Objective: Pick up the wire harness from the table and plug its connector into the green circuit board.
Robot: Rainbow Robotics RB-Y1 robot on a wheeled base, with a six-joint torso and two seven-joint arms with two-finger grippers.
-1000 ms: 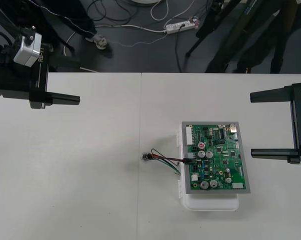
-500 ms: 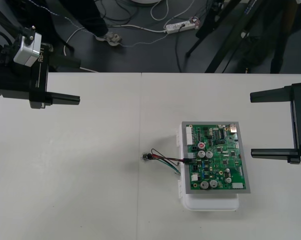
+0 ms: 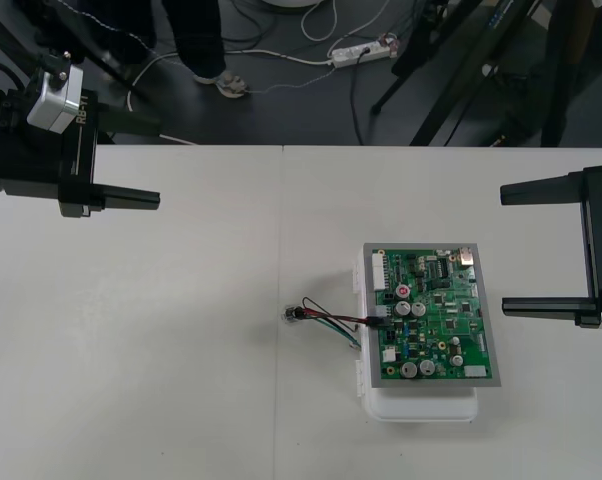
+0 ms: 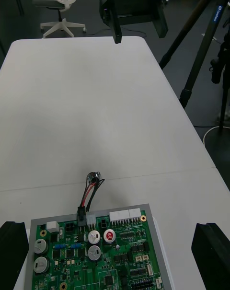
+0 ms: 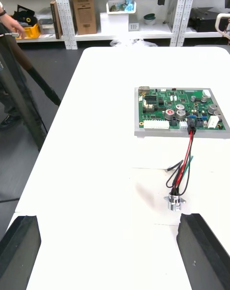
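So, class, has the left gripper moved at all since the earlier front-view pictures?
No. The left gripper sits at the same spot against the table's far edge, fingers open, well clear of the harness.

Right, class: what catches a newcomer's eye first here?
The green circuit board sits right of the table's middle, the harness's black plug seated at its edge. Its wires trail to the metal socket on the table; the left gripper and right gripper stand open at their sides.
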